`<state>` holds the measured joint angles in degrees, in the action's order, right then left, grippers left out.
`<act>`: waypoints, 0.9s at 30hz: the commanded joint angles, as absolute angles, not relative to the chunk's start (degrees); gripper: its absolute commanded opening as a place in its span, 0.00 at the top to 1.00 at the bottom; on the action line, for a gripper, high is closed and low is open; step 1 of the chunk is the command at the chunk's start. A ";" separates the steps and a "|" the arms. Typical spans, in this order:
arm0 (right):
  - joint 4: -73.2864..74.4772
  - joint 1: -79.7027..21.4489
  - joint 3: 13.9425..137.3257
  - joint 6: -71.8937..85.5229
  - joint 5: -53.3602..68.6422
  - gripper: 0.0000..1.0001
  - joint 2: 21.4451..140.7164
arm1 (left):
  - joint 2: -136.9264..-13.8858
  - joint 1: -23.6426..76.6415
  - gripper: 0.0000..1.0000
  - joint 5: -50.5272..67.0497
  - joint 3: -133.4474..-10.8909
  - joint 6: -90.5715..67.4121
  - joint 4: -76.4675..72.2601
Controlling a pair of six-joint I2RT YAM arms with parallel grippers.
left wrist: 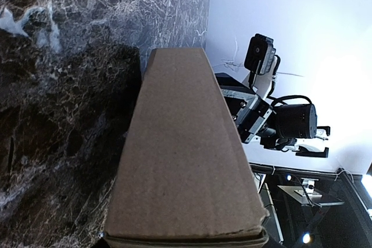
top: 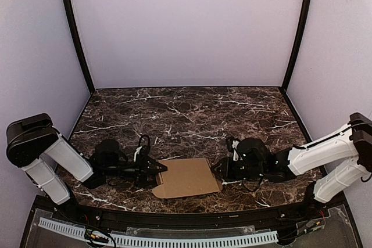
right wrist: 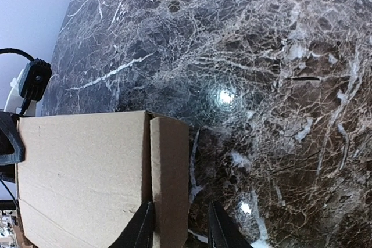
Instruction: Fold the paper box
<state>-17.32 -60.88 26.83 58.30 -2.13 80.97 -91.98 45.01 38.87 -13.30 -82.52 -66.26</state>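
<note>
Left gripper (top: 158, 170) sits low, pointing three o'clock; right gripper (top: 219, 170) faces it, pointing nine o'clock, jaws slightly apart.

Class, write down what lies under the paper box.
The dark marble table shows all around the paper box, but the left gripper holds the box up off it. The patch of table directly beneath is covered by the cardboard, so whether anything else is there cannot be seen.

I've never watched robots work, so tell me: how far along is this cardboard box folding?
Probably partway. Done: the paper box has a narrow flap creased along one end, yet it is held low above the table. In hand: the left gripper and right gripper sit at its opposite ends, the right one open astride that flap. Still to do: tucking in the end flap.
</note>
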 commanded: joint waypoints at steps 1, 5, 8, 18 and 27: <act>-10.49 -61.34 29.56 54.06 -5.35 0.66 76.23 | -88.78 44.83 0.55 39.67 -13.79 -80.55 -64.28; -8.09 -61.27 30.12 48.72 -7.33 0.62 70.82 | -87.26 43.53 0.55 40.30 -14.06 -81.09 -63.98; -8.06 -61.34 30.11 42.72 -6.69 0.58 66.99 | -86.25 42.50 0.54 41.23 -14.39 -81.85 -64.41; -2.78 -61.39 34.72 19.79 5.01 0.50 60.54 | -83.33 38.38 0.54 45.59 -14.07 -88.34 -69.66; -3.97 -62.80 35.05 -7.05 9.03 0.31 55.63 | -81.09 35.90 0.53 51.33 -14.13 -93.28 -72.32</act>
